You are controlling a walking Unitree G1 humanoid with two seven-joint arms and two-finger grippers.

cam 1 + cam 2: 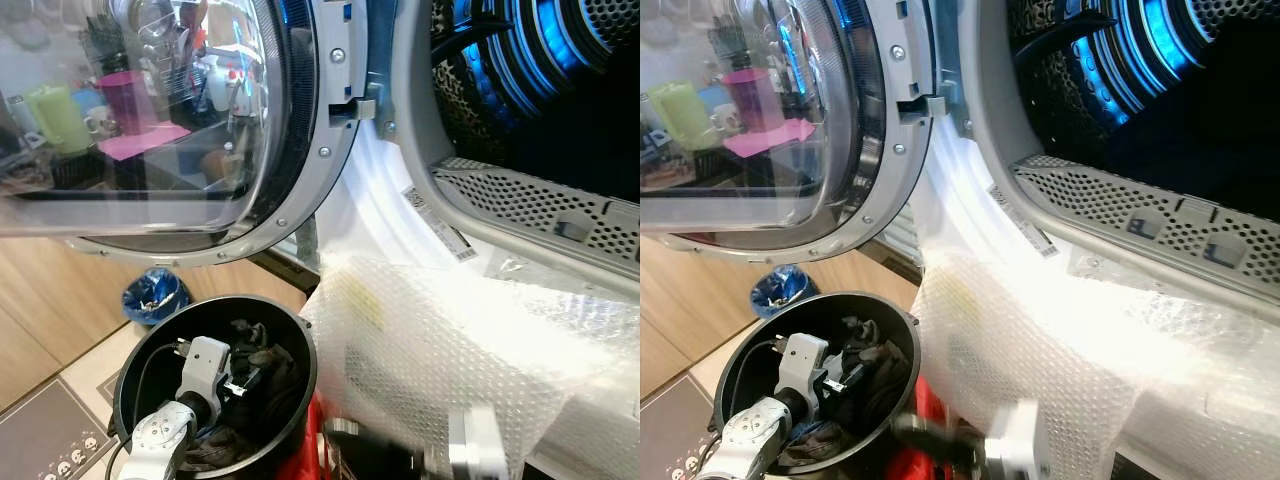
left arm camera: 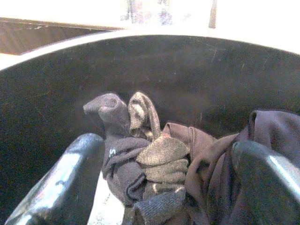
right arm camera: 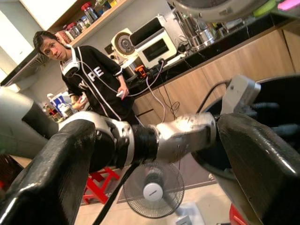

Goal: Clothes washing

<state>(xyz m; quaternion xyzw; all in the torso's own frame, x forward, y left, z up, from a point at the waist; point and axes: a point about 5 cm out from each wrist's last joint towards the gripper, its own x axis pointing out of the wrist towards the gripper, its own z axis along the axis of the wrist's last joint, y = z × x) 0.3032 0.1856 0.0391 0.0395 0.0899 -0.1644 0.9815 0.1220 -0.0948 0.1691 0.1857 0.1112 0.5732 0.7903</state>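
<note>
A black bucket [image 1: 298, 340] stands on a red stool in front of the washer and holds dark crumpled clothes [image 2: 159, 159]: socks and a brownish garment. My left gripper [image 2: 164, 187] reaches down inside the bucket [image 2: 56, 93], open, its fingers [image 2: 65, 178] spread on either side of the heap with nothing held. In the left eye view the left gripper [image 1: 245, 378] sits over the clothes [image 1: 270, 365]. The washer's round glass door [image 1: 180, 130] swings open to the left, and the drum [image 1: 560, 90] is dark, lit blue. My right gripper [image 3: 154, 178] is open and empty, low beside the bucket.
Bubble wrap [image 1: 450, 340] drapes over the washer's front below the opening. A blue bundle [image 1: 155, 295] lies on the floor behind the bucket, and the red [image 1: 312, 450] stool shows under the bucket. In the right wrist view a person [image 3: 93, 75] stands by a counter, with a floor fan [image 3: 152, 190] nearby.
</note>
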